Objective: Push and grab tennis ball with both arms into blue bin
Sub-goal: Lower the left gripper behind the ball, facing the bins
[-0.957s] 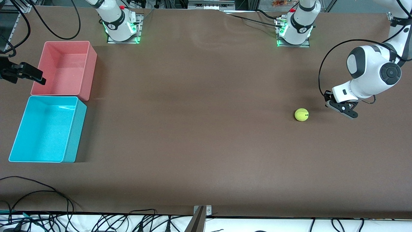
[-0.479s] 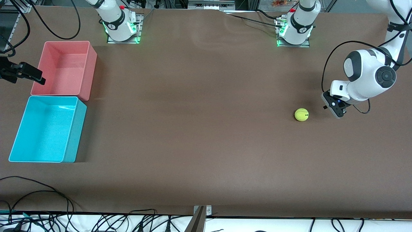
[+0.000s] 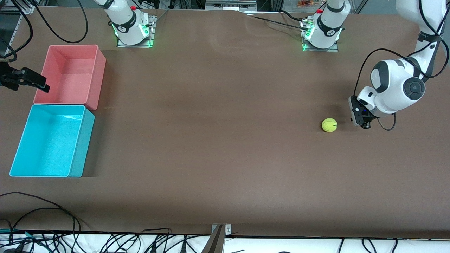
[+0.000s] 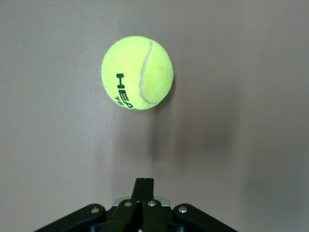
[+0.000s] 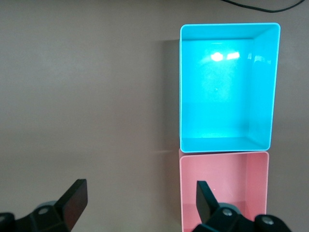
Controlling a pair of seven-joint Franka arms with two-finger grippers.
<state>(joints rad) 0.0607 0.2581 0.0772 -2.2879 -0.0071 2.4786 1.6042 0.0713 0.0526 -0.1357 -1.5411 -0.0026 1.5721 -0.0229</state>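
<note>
The yellow-green tennis ball (image 3: pixel 329 124) lies on the brown table toward the left arm's end; black "HEAD" print shows in the left wrist view (image 4: pixel 137 72). My left gripper (image 3: pixel 358 117) is low beside the ball, a short gap apart, pointing at it. Its fingers (image 4: pixel 145 186) are shut on nothing. The empty blue bin (image 3: pixel 52 140) stands at the right arm's end and shows in the right wrist view (image 5: pixel 227 82). My right gripper (image 3: pixel 40 84) hangs open and empty (image 5: pixel 140 203) over the pink bin's outer edge.
The empty pink bin (image 3: pixel 72 73) stands against the blue bin, farther from the front camera; it also shows in the right wrist view (image 5: pixel 222 193). Wide bare tabletop lies between ball and bins. Cables lie along the table's near edge (image 3: pixel 42 214).
My left arm has swung its wrist round and moved its gripper closer to the ball. The ball and the right arm have not moved.
</note>
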